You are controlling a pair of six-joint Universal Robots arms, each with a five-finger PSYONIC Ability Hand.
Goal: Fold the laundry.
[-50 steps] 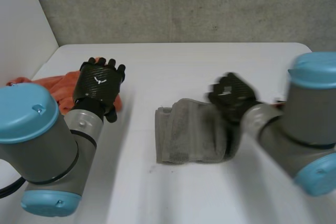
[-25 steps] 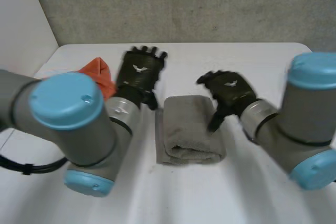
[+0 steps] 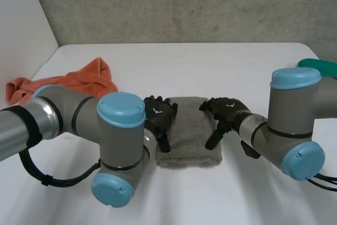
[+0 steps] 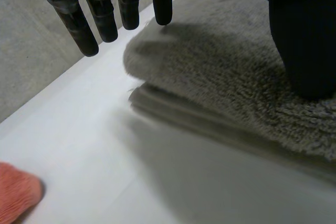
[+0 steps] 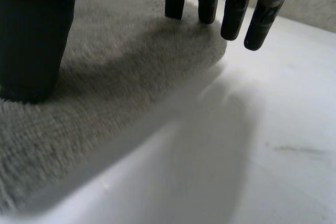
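Orange cloth (image 3: pixel 79 80), green object (image 3: pixel 320 66) well apart from grey towel (image 3: pixel 192 125)

green thing (image 3: pixel 319 65) cut by the view's edge, orange cloth (image 3: pixel 79 80) partly hidden behind left arm (image 3: pixel 63 111)

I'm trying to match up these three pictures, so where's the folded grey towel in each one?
Head view: the grey towel lies folded between the left hand and the right hand.
Left wrist view: the towel is under the left hand's thumb, its corner at the fingertips.
Right wrist view: the towel is under the right hand's thumb, its edge below the fingertips.
Shared landmark: the orange cloth, off the towel's left-hand side.
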